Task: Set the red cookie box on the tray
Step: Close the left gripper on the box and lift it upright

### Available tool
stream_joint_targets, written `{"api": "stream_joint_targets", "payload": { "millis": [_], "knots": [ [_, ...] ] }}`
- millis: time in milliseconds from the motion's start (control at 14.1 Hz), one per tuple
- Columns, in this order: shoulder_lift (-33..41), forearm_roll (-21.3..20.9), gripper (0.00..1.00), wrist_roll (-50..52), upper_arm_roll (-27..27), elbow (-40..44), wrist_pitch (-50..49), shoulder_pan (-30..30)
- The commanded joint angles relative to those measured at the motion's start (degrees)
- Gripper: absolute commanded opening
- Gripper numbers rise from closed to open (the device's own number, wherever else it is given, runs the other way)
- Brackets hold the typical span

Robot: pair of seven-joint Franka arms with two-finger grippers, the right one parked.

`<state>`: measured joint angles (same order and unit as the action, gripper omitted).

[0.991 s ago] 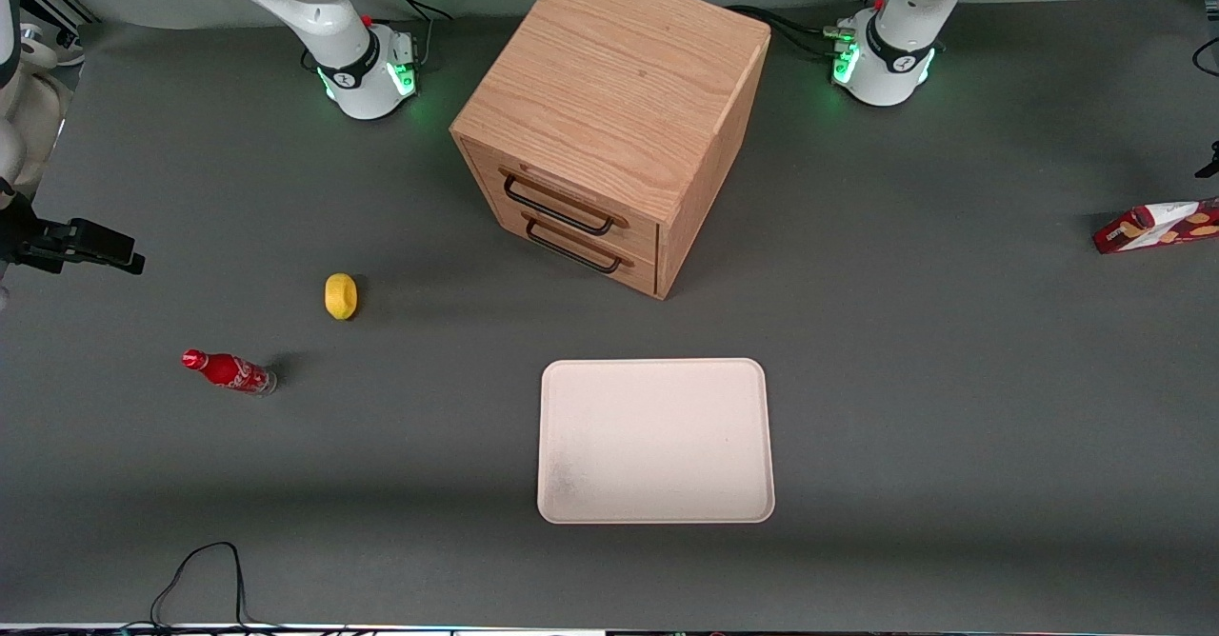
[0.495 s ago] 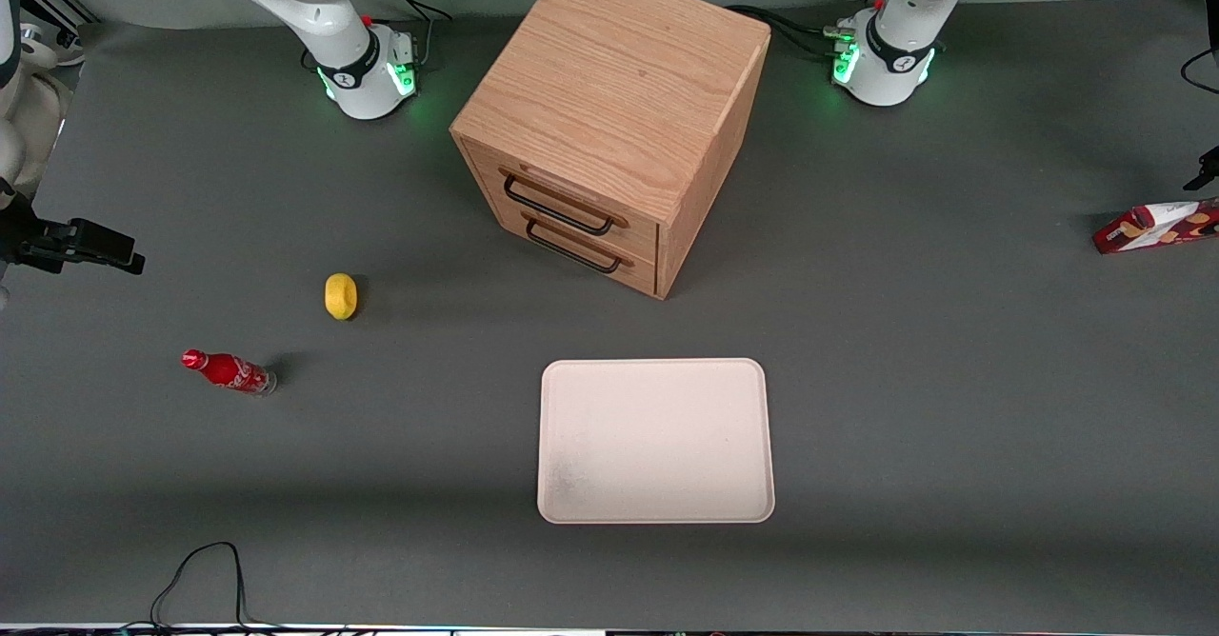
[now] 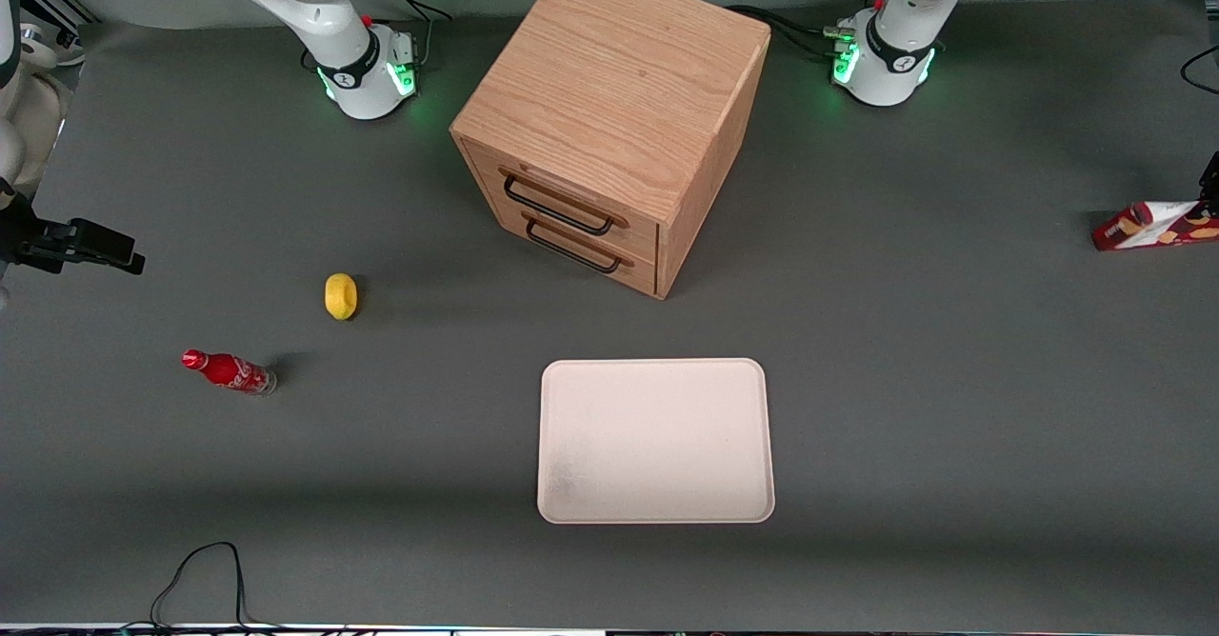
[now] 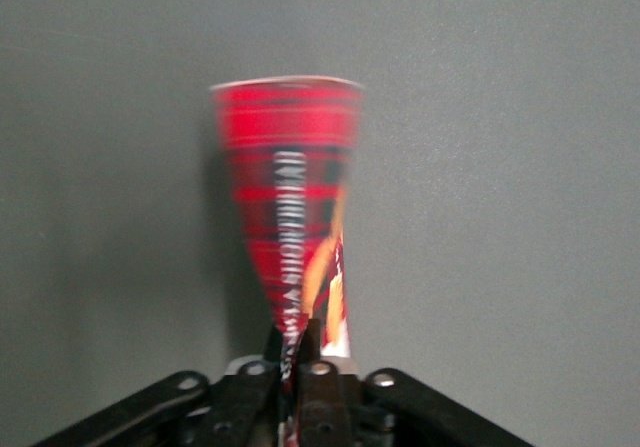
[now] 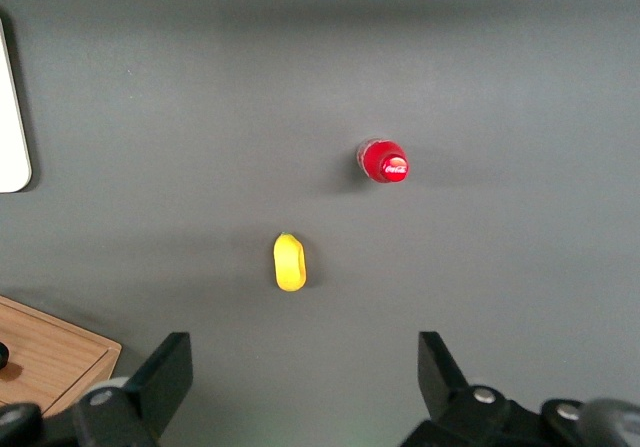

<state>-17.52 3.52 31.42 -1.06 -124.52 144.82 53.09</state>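
Our hand point(image 4: 300, 367) pinches the red cookie box point(image 4: 290, 197) at one end — we should lift level toward the tray point(image 3: 655, 512)

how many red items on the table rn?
2: red cookie box at the working arm's end, under the hand; red bottle toward the parked arm's end, near the lemon.

The small red bottle point(image 3: 229, 371) bears white script that seems to read Coca-Cola.
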Motion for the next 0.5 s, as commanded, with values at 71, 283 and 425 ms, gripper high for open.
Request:
{"api": "stream_joint_targets", "payload": {
  "millis": [71,283,425],
  "knots": [
    [3.71,0.43,0.00,-0.39,0.00,1.29,-5.40,-0.45],
    [7.14,0.26,0.00,-3.54,0.09,5.49,-14.61,-0.18],
    [9.60,0.26,0.00,-8.36,0.27,10.32,-23.74,0.17]
  ]
}}
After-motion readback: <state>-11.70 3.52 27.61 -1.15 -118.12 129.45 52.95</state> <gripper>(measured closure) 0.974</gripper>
